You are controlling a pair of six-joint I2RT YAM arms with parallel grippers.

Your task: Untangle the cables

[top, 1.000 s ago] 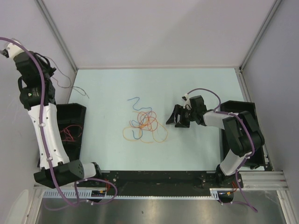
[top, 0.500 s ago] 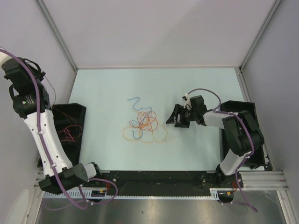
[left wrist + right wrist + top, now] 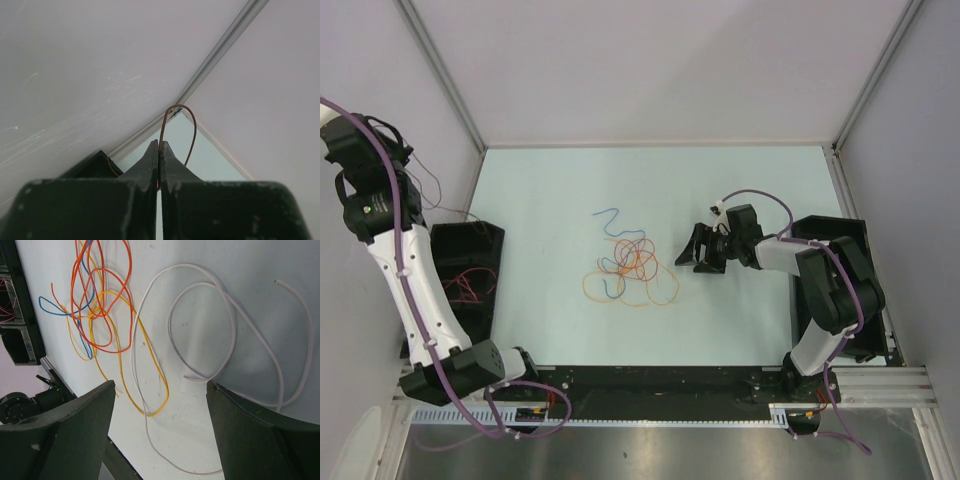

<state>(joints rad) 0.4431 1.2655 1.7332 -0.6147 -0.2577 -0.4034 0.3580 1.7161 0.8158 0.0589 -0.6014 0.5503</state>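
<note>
A tangle of cables (image 3: 632, 265) lies mid-table: orange, yellow and dark blue loops, with a blue end (image 3: 610, 213) trailing back-left. In the right wrist view I see the orange (image 3: 102, 305), yellow (image 3: 150, 372), blue (image 3: 50, 307) and pale white (image 3: 227, 325) cables. My right gripper (image 3: 692, 252) is open and empty just right of the tangle, low over the pale cable (image 3: 160, 390). My left gripper (image 3: 402, 158) is raised at the far left wall, shut on a thin reddish-brown wire (image 3: 176, 107) that hangs down (image 3: 432, 192) toward the left tray.
A black tray (image 3: 485, 240) at the left table edge holds red wires (image 3: 468, 285). Another black tray (image 3: 845, 228) stands at the right behind the right arm. White enclosure walls stand close to the left gripper.
The left arm has shifted a little left toward the wall, its thin wire hanging toward the left tray. The right arm and the tangle have not moved.
</note>
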